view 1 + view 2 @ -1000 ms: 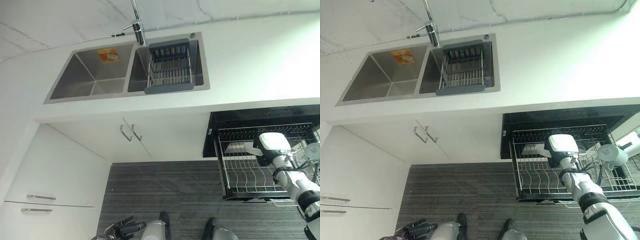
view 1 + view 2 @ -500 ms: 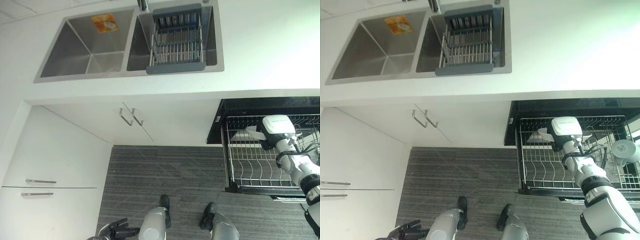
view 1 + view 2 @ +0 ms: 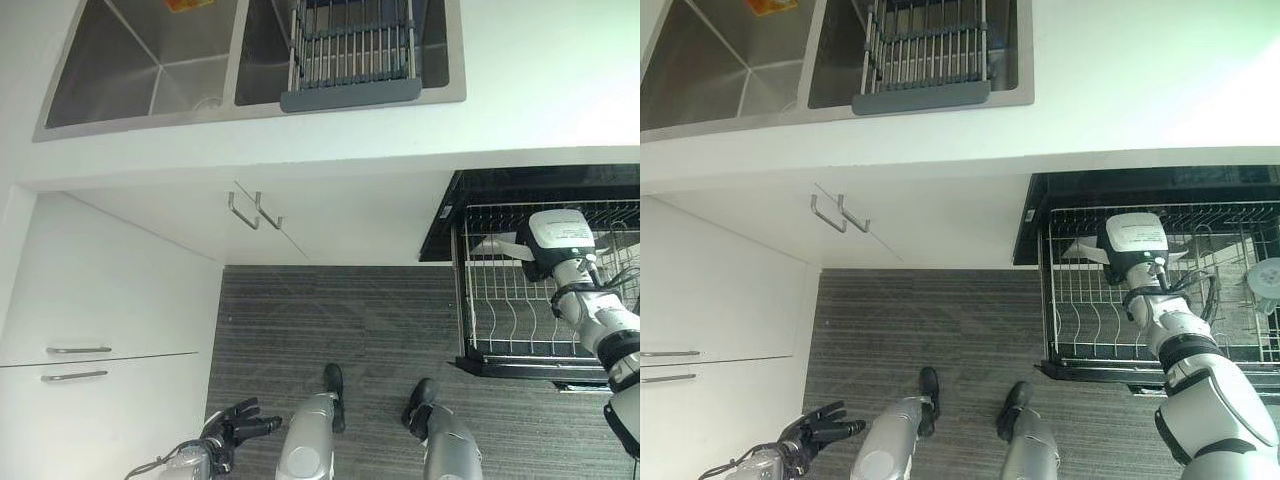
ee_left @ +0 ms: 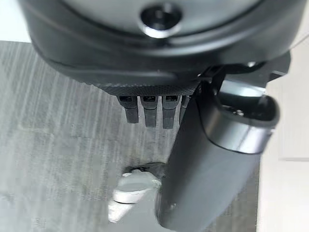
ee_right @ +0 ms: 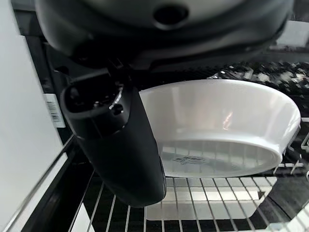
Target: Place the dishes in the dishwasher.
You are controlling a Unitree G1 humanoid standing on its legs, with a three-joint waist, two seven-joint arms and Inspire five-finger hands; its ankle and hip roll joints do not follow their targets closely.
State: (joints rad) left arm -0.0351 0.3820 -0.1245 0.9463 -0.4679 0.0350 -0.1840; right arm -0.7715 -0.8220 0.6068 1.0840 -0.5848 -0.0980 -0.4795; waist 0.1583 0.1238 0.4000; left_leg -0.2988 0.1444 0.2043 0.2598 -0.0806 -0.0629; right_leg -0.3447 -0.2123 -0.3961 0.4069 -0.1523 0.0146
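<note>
White bowl point(image 5: 219, 125) pinched by right hand point(image 5: 116, 140) over dishwasher rack point(image 3: 1090, 320) | left hand point(image 3: 235, 425) relaxed, empty, low above floor point(image 3: 340, 320)

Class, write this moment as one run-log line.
right hand: holds white bowl over dishwasher rack | left hand: idle, open, low by floor | bowl: not yet released

A glossy white bowl point(image 5: 219, 125) sits over the shiny metal wire rack point(image 3: 1090, 330); brushed steel sink point(image 3: 150, 70).
</note>
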